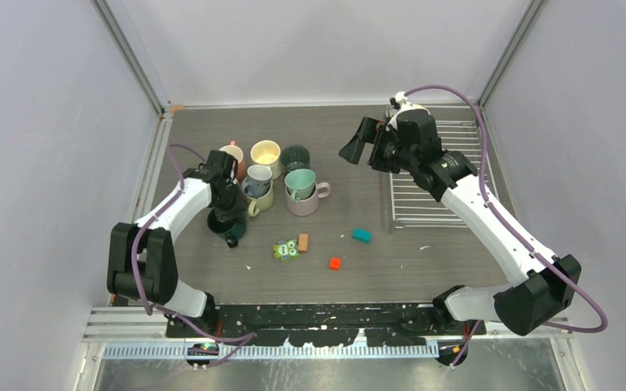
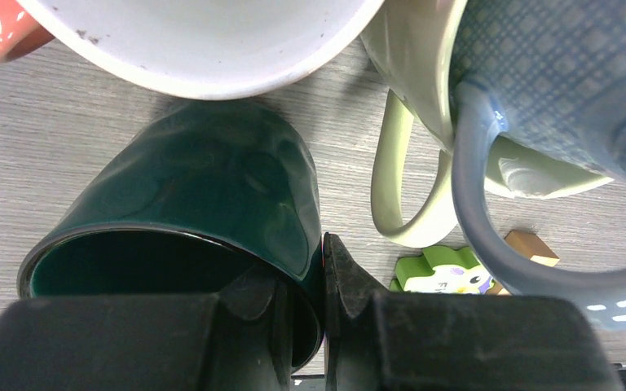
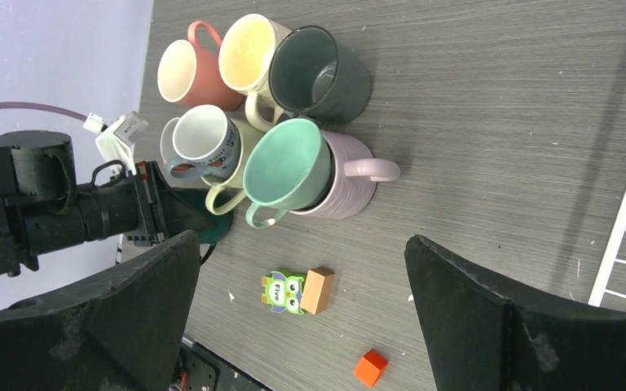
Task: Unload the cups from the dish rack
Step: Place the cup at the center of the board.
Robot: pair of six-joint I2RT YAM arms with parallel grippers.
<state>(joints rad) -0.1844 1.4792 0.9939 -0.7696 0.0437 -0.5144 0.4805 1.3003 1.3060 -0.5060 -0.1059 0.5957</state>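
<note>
My left gripper [image 2: 324,252] is clamped on the rim of the dark teal mug [image 2: 212,179], which is standing upright on the table [image 1: 359,204] right beside the other cups [image 1: 277,175] bunched up on the left. The right gripper [image 1: 359,142] is wide open with nothing in it, hanging just left of the dish rack [image 1: 432,208] over on the right.

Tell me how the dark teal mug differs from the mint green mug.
The left gripper pinches the rim of the dark teal mug; nothing holds the mint green mug. The dark teal mug stands upright on the table; the mint green mug sits nested in the mauve mug. Both are off the dish rack.
</note>
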